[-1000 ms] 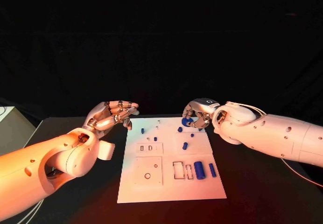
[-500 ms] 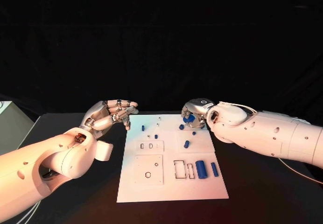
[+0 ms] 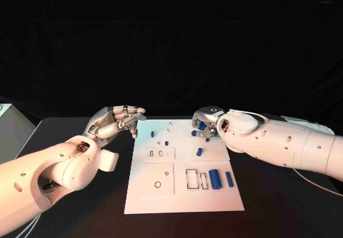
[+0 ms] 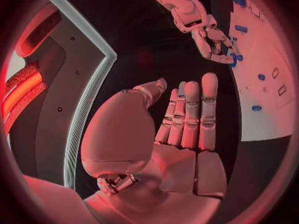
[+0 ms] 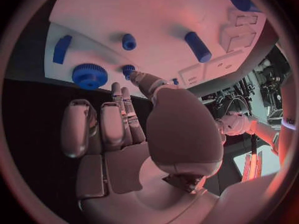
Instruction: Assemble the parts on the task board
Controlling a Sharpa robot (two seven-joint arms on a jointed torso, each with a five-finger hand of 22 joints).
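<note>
Now on board [image 3: 182, 198]: blue parts [image 3: 213, 179]. Right hand [image 3: 205, 122] over far edge by gear [image 5: 89, 76], empty, fingers apart; left hand [image 3: 116, 122] curled, empty.

no legible text, labels or numbers except a few letters on the robot's body

Two thick arms with smooth white shells, rounded and bulbous near the wrists, dotted with small dark screw holes. The left arm [image 3: 50, 173] has a boxy white block on its side near the wrist. A thin pale cable loops over the right arm [image 3: 286, 144]. Each ends in a silver metal hand, left hand [image 3: 118, 121] and right hand [image 3: 207, 119], with jointed, segmented fingers.
</note>
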